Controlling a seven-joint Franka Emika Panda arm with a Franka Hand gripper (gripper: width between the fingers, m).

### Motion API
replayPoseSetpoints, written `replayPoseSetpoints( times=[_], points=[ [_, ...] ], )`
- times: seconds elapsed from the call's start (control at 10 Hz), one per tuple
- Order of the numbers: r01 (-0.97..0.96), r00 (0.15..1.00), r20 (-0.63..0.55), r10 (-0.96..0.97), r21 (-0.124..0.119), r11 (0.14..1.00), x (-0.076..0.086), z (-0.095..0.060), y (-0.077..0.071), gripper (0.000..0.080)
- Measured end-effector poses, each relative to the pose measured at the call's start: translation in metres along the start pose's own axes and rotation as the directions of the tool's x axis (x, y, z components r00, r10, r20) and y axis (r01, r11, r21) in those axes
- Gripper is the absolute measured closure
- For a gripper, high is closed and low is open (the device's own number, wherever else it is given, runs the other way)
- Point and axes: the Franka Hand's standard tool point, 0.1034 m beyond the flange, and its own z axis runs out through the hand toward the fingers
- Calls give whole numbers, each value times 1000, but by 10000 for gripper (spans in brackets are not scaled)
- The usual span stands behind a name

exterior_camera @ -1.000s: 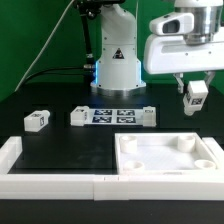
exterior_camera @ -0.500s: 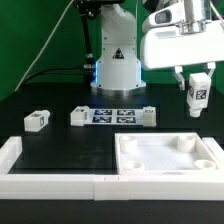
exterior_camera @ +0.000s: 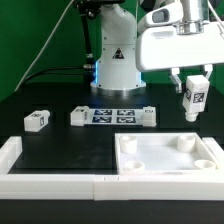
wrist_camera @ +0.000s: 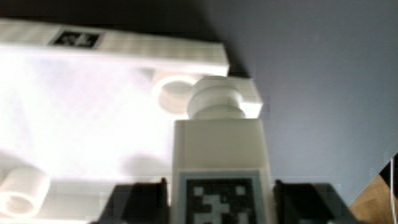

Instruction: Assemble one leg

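The claw (exterior_camera: pixel 192 87) was shut on the upper end of the leg (exterior_camera: pixel 192 101). The post hung upright in the air, clear of the bench (exterior_camera: pixel 60 150) and above the plate's (exterior_camera: pixel 165 170) far corner on the exterior view's right. A second earlier the leg's tag had been somewhat angled to the exterior camera. Now it faced that camera at a different angle, so the wrist had rotated the part. Over the last half second the leg had also drifted slightly toward the exterior view's left, closer to a line over the corner socket (exterior_camera: pixel 187 143).

In the wrist view the pads pressed on both sides of the leg (wrist_camera: pixel 222 150), and its rounded tip sat just beside a socket (wrist_camera: pixel 178 95), not yet centred on it. This looked like the carry ending and alignment beginning. The tip probably needed a small sideways correction before descending, or it could catch the socket's rim. A second leg (exterior_camera: pixel 38 120) lay untouched, well apart.
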Motion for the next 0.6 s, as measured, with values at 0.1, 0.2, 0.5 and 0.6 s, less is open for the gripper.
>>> replayPoseSetpoints(
  times=[0.1,0.2,0.5,0.6],
  points=[
    [22,1000,-14,-22,-2,1000,15,3,7,512],
    [40,999,-30,-40,-3,999,31,8,12,512],
    [115,993,-9,-115,-4,993,64,22,34,512],
    [118,993,-9,-118,-3,993,61,22,32,512]
  ],
)
